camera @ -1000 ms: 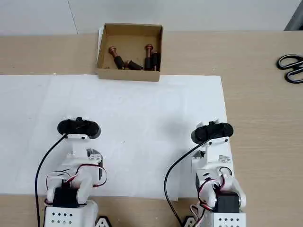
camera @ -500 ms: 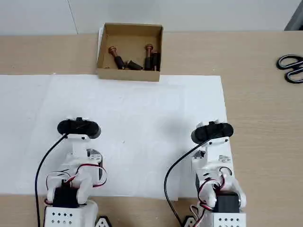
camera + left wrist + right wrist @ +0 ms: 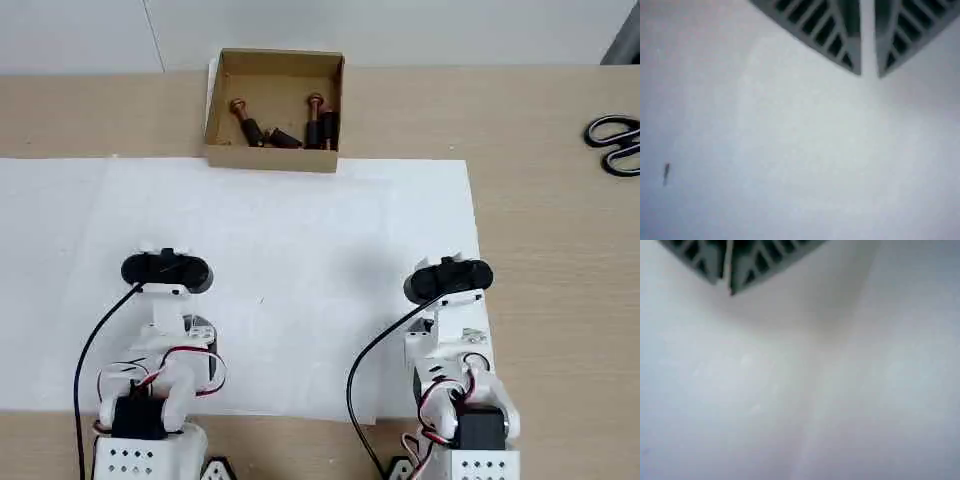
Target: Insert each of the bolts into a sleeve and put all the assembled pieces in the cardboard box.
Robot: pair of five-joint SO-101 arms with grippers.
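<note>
High view: cardboard box point(image 3: 272, 158) unmoved.

left arm point(image 3: 160, 345), right arm point(image 3: 452, 350) — white shells, black motors point(image 3: 165, 270), black cables point(image 3: 368, 365), red-white wire loops point(image 3: 195, 357); left gripper point(image 3: 869, 74) grey, slatted

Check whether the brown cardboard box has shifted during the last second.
No. The brown cardboard box sits where it was, its near wall still meeting the far edge of the white paper sheet.

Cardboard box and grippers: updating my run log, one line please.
cardboard box: assembled pieces inside | left gripper: shut, empty, over paper | right gripper: shut, empty, over paper
</note>
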